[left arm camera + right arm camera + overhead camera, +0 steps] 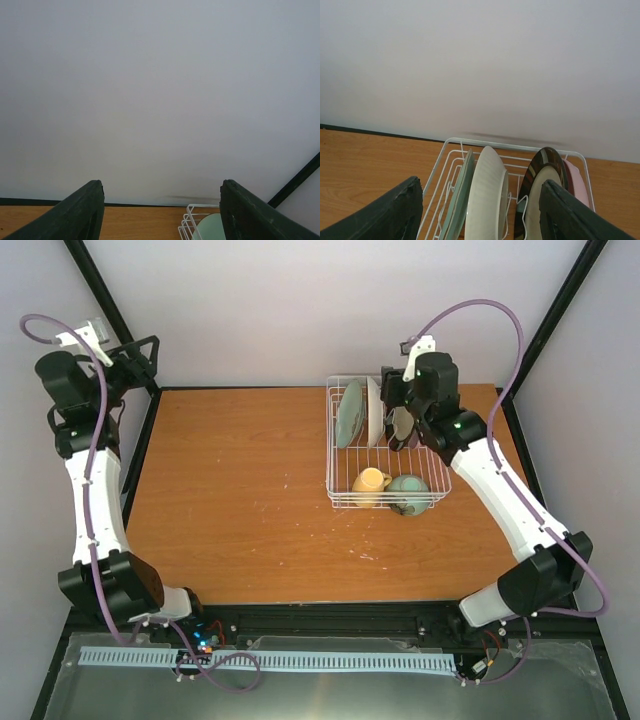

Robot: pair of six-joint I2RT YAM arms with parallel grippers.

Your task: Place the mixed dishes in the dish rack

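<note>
The dish rack [340, 502] sits on the far right part of the wooden table [230, 480], and all the dishes in view are inside it. Four plates stand on edge in its far half. From left to right in the right wrist view they are the light teal plate [456, 200], a white ribbed plate [487, 192], the dark-rimmed plate [540, 187] and the pink plate [576, 182]. The teal and white plates stand close together, then comes a gap, and the pink plate is tucked just behind the dark-rimmed one.

In the near half of the rack, the pale yellow mug [368, 482] lies just beside the mint green bowl [408, 492]. The overhead view does not show clearly which way up either of them rests.

The right pincer [481, 182] hangs over the upright plates with its fingers [402, 212] spread wide and nothing gripped. They frame the plates without touching any that can be seen.

The left pincer [161, 184] is raised at the far left edge of the table, well apart from the rack. It is also spread wide and empty, and it faces the pale back wall [160, 90]. Only a corner of the rack and an edge of the teal plate show low in its view.
</note>
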